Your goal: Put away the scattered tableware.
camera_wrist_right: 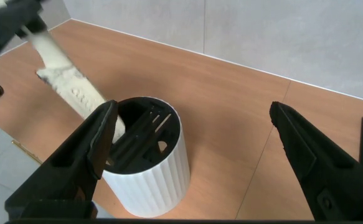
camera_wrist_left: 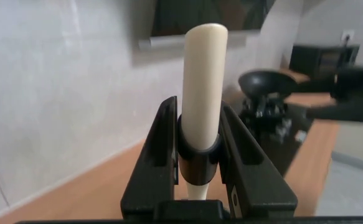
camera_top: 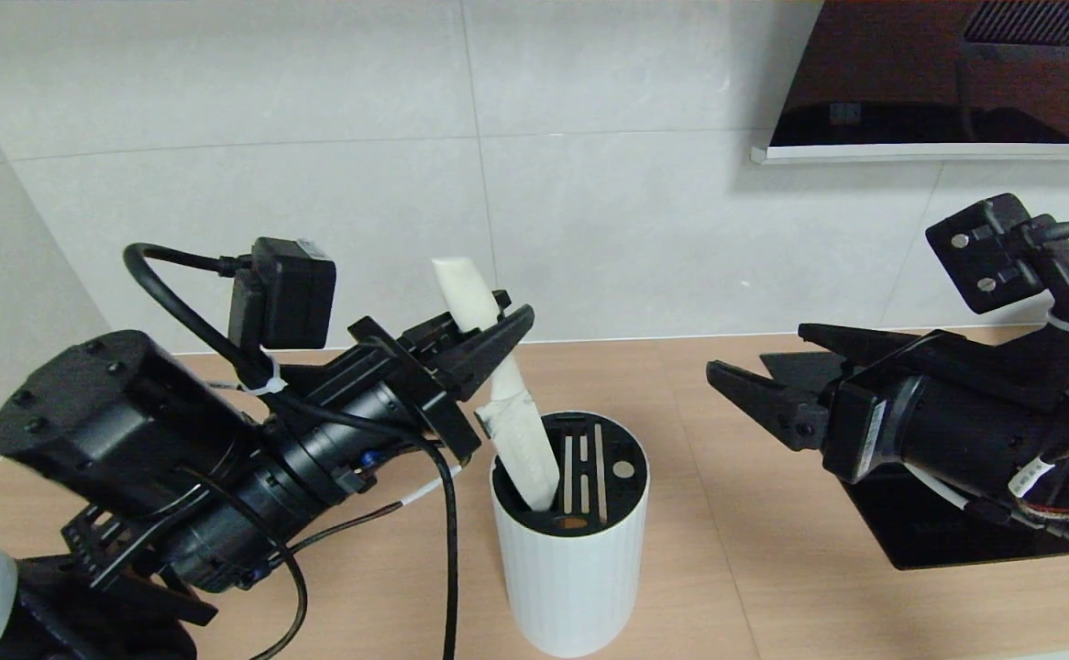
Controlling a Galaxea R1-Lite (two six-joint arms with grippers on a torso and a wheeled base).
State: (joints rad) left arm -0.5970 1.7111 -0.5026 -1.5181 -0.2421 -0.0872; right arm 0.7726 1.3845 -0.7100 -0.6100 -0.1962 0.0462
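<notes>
My left gripper (camera_top: 490, 353), just left of centre in the head view, has its two black fingers clamped on the cream handle of a pale knife with a white blade (camera_top: 521, 440). The left wrist view shows the same grip: the jaws press the rounded handle (camera_wrist_left: 204, 74) from both sides, and its end stands out well past them. The knife leans, with its handle up towards the tiled wall. Its tip has already entered the wide opening at the left of the black slotted top of the white ribbed cylindrical holder (camera_top: 576, 577), which stands low in the middle of the frame on the light wooden counter (camera_top: 754, 550). I judge this piece about half stowed. The blade has found its slot, but most of it is still above the rim, so I have yet to lower it, straighten it and let go. My right gripper (camera_top: 759, 353) hangs at the right of the frame above a flat black slab (camera_top: 938, 536), fingers spread wide and holding nothing. It points at the holder (camera_wrist_right: 150, 174) without touching it. I cannot tell from here whether more tableware is waiting.
</notes>
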